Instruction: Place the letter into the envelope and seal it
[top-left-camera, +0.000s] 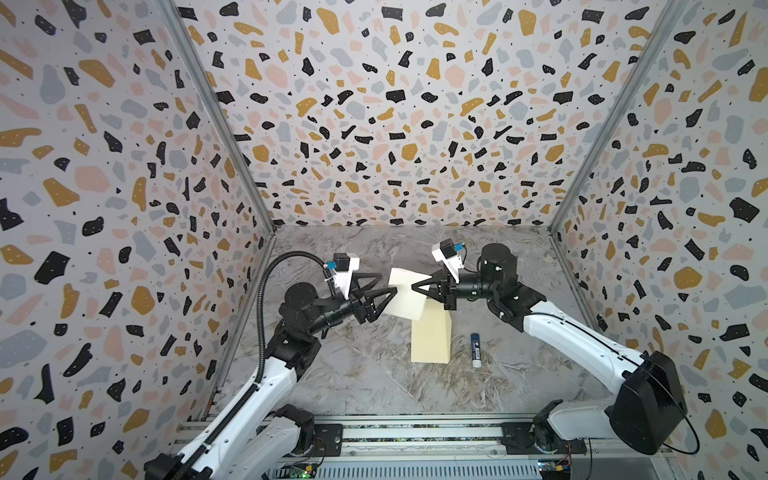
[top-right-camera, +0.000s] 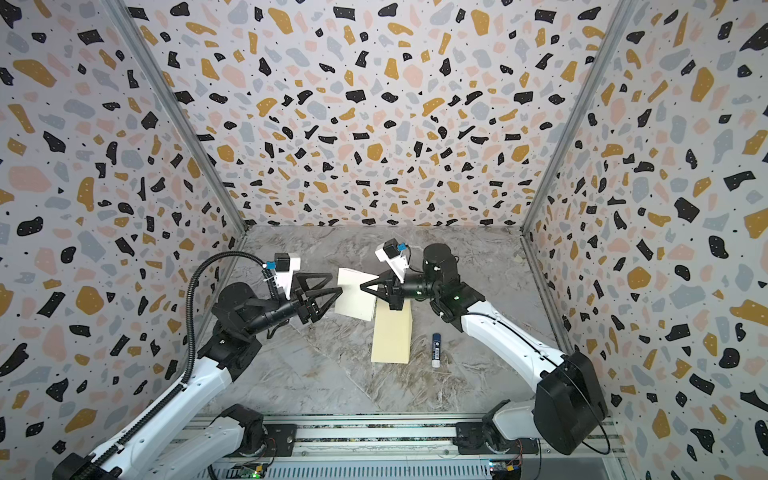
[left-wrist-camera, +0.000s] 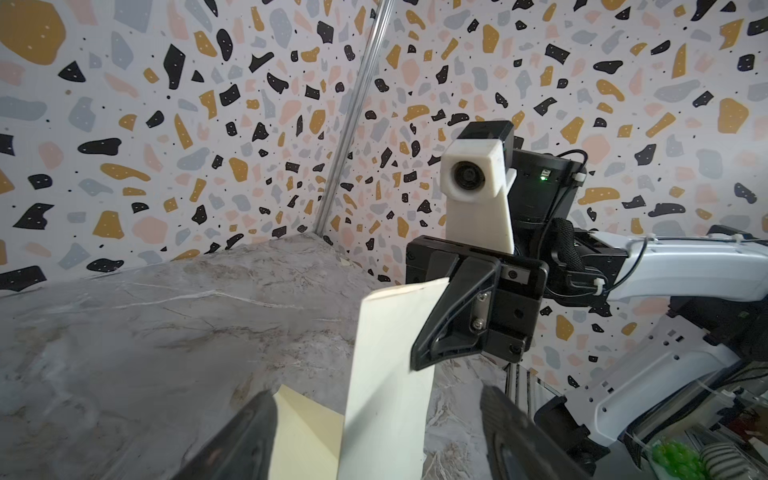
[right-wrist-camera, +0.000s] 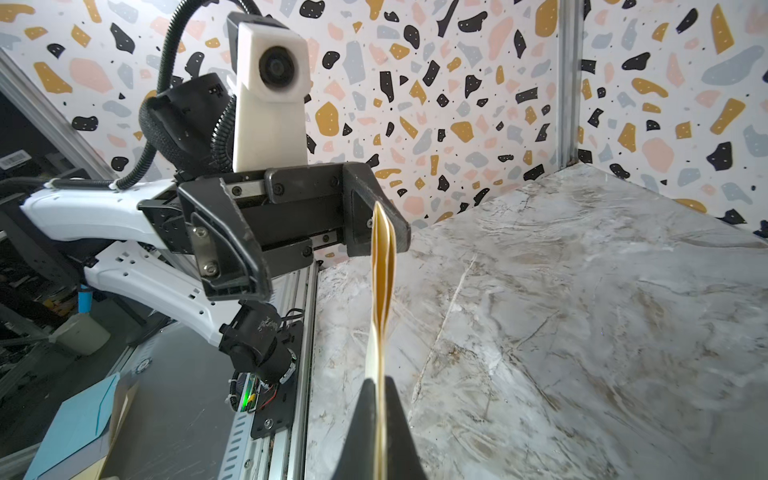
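The letter (top-left-camera: 405, 293) (top-right-camera: 355, 293) is folded and hangs in the air over the far end of the envelope, its pale blank side up in both top views. My right gripper (top-left-camera: 412, 286) (top-right-camera: 360, 286) (right-wrist-camera: 380, 380) is shut on the letter's (right-wrist-camera: 382, 270) right edge, where tan folded layers show edge-on. My left gripper (top-left-camera: 388, 285) (top-right-camera: 336, 283) (left-wrist-camera: 378, 399) is open, with its fingers on either side of the letter's (left-wrist-camera: 390, 374) left edge and a gap to each. The pale yellow envelope (top-left-camera: 432, 340) (top-right-camera: 392, 336) (left-wrist-camera: 307, 436) lies on the marble table.
A glue stick (top-left-camera: 476, 350) (top-right-camera: 436, 350) with a blue cap lies on the table just right of the envelope. Terrazzo-patterned walls close in the table on three sides. The arms' mounting rail (top-left-camera: 415, 432) runs along the near edge.
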